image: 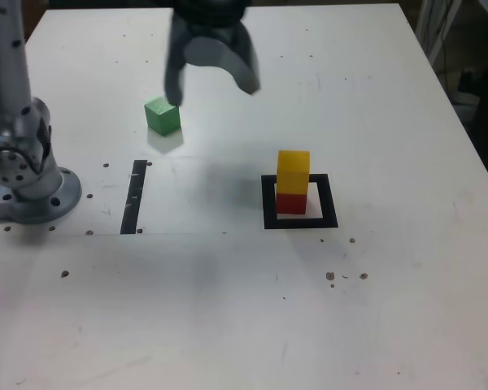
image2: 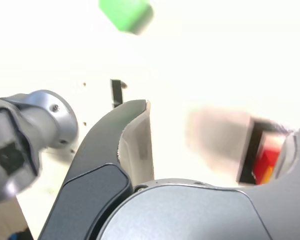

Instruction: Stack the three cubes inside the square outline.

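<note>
1. Cube, red (image: pixel 291 204): right of centre in the exterior view, on the worktop (image: pixel 407 284), within the square outline (image: pixel 329 203), nearer the left side of its white middle.
2. Cube, yellow (image: pixel 294 171): stacked on the red cube; in the wrist view this pair is partly hidden by one finger.
3. Cube, green (image: pixel 163 116): upper left of the exterior view, resting on the worktop, well apart from the stack.
4. Square outline: black tape, white middle, right of centre in the exterior view.
5. Tape strip (image: pixel 134 197), black, straight: left part of the exterior view, between arm base (image: pixel 41 199) and outline.
6. Fingers (image: pixel 176 71), one pair: released, spread wide apart; top of the exterior view, left of centre, raised above the worktop, blurred there.
</note>
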